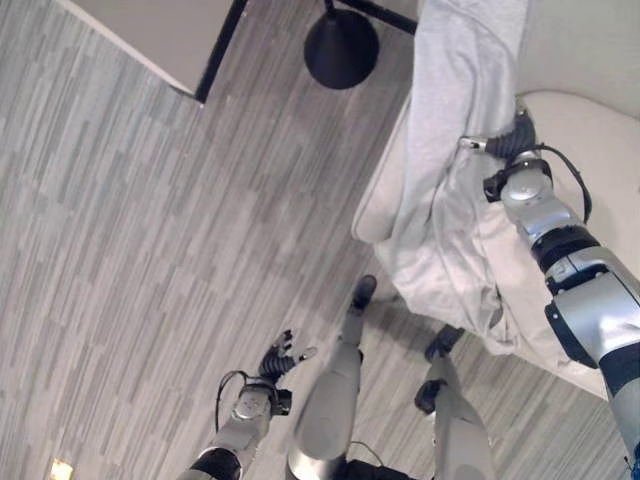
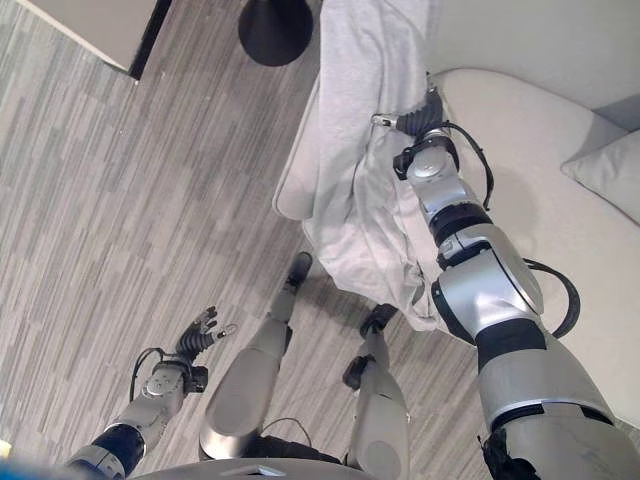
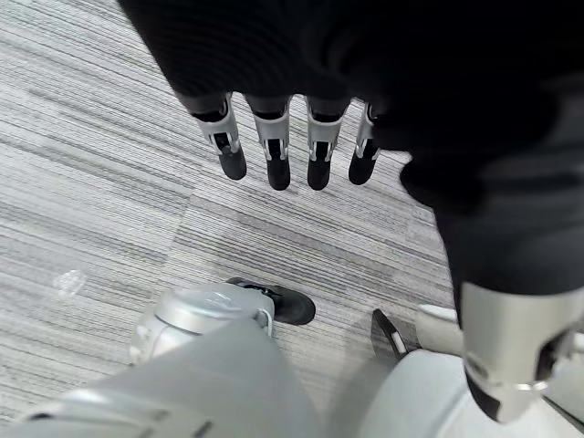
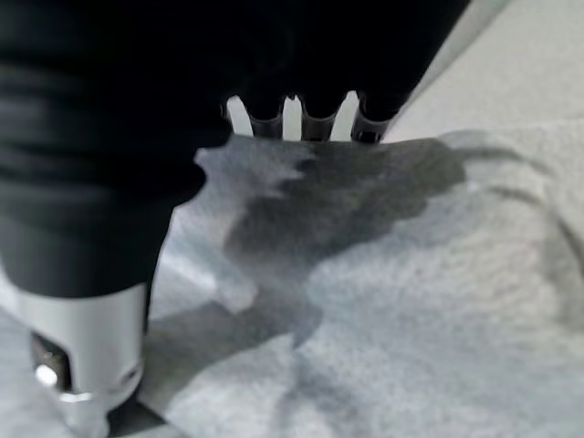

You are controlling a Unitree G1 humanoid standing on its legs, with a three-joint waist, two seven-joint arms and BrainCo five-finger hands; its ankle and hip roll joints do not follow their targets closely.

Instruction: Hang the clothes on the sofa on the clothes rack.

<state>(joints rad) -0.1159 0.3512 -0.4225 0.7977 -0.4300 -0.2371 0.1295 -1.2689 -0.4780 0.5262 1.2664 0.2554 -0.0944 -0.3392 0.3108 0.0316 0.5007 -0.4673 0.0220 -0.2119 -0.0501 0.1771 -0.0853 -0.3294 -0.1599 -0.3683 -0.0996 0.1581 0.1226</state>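
A light grey garment lies in long folds over the cream sofa, running from the top of the view down to knee height. My right hand is raised against the garment's sofa-side edge, and in the right wrist view the cloth lies below it. The black round base of the clothes rack stands on the floor just beyond the garment. My left hand hangs low at my side, open and empty, its fingers straight above the floor.
A beige panel with a black edge stands at the far left. A cushion lies on the sofa at the right. Grey wood-plank floor stretches across the left half.
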